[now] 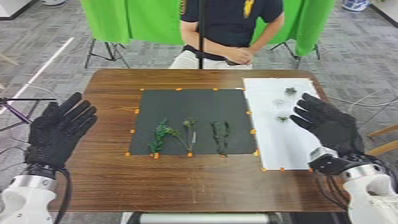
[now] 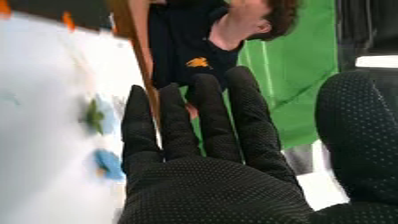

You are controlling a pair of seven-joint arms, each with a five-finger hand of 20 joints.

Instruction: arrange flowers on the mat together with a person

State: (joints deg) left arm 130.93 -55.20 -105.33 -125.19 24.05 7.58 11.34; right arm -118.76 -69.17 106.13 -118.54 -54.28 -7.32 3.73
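In the head view, a dark mat [image 1: 191, 107] lies mid-table with several green stems on it: a leafy one [image 1: 160, 135], thin stems with small heads [image 1: 189, 131] and a darker pair [image 1: 220, 131]. Small flowers [image 1: 290, 91] rest on the white sheet to the mat's right. The left hand [image 1: 58, 130] is held at the table's left edge, fingers straight and empty. My right hand [image 1: 333, 127] is over the white sheet's right edge, fingers extended. In the right wrist view, the right hand [image 2: 213, 185] is open and empty, with blue flowers [image 2: 108, 164] on the sheet beyond.
The white sheet [image 1: 275, 142] is taped down along the table's right side. The brown table [image 1: 111, 175] surrounds the mat, and orange tape pieces mark the mat's edges. Behind the table's far edge is a green cloth [image 1: 138, 22].
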